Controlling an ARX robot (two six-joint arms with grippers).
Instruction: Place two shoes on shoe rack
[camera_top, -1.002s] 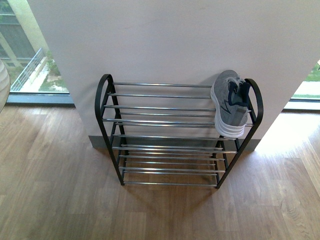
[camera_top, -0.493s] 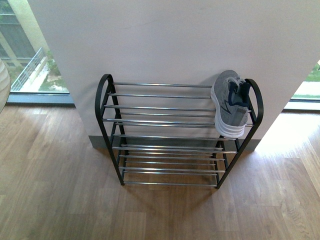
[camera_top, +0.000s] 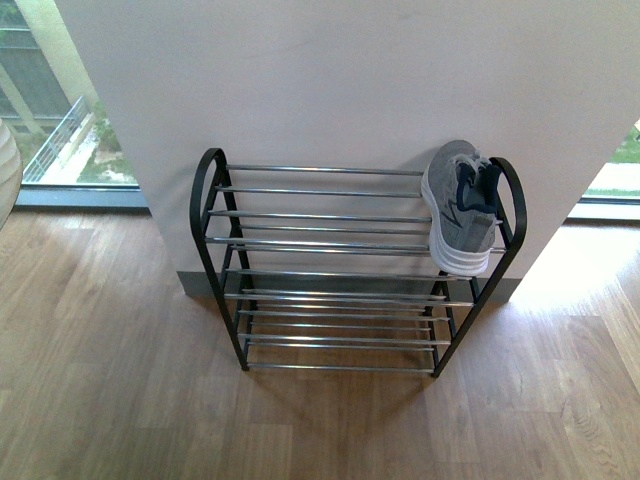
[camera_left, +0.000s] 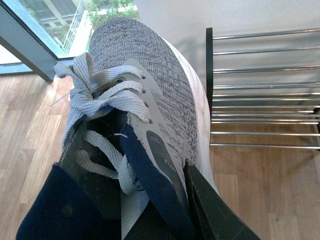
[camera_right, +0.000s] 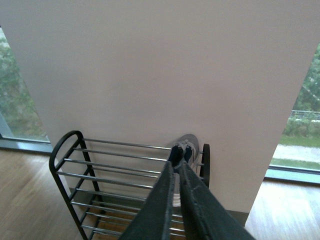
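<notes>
Front view shows the rack (camera_top: 320, 216) standing on the wood floor (camera_top: 120, 400) against a white wall (camera_top: 330, 80). One grey shoe, the first shoe (camera_top: 462, 205), is already on it. It sits at the right end of the top shelf, right beside the round side loop, with its toe toward the wall. It looks tipped a bit to one side. I see no arms in this view.

So I think half the job is done. One shoe is up and one is left to go.

The second shoe (camera_left: 145, 100) fills the left wrist view. The left gripper (camera_left: 180, 220) has hold of it near the heel end. One dark finger (camera_left: 212, 215) presses on the outside of the shoe's wall, close to the white sole. The other finger is hidden, I guess inside the shoe opening. The jaws are closed onto the shoe's side. The toe points away from the wrist, up off the floor. The rack (camera_left: 208, 60) is near it, off to one side, and the shoe is not touching it yet. A window (camera_left: 30, 45) is past the toe.

The right gripper (camera_right: 176, 167) is closed. Its two fingers lie nearly together with only a thin gap, and nothing is between them. It points at the rack (camera_right: 65, 145) from well back. The first shoe (camera_right: 186, 146) peeks out just past the tips but is far from them.

What is left, I think, is to carry the second shoe over a shelf and let go.
</notes>
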